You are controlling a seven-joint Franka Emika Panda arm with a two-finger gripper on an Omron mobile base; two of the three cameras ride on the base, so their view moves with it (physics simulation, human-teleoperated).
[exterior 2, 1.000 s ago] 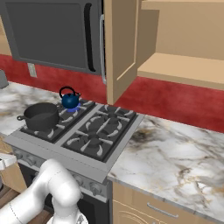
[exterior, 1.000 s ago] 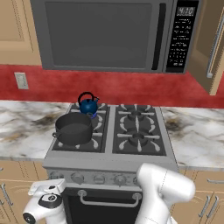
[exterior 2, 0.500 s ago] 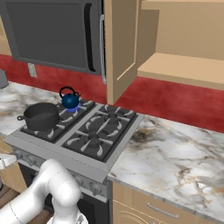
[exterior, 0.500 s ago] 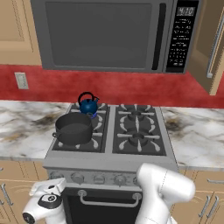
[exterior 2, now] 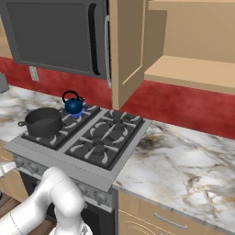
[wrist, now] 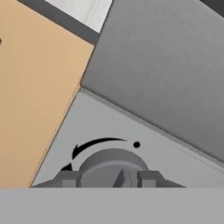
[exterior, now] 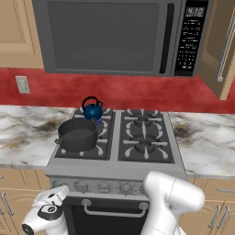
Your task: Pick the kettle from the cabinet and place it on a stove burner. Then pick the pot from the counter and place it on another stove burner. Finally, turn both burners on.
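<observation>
On the range: you see the glossy blue kettle [exterior: 93, 110] on the rear left burner, its black arched handle up.
Front left burner: the squat dark pot [exterior: 77, 134], round, rests on the black star grate; whether anything lies in it you cannot tell.
Table [exterior 2: 188, 165]: white-grey marble with dark veins.
Cabinet [exterior 2: 180, 50]: tan wood, door open.
Pincer [wrist: 109, 178]: its fingers sit either side of a round grey stove knob [wrist: 113, 165], open, not closed on it.

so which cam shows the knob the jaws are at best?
Hand view: the knob sits close up between the jaws, its arrow marking visible. Left base view shows the knob row small; the right base view shows it at a slant, partly hidden behind the arm.
</observation>
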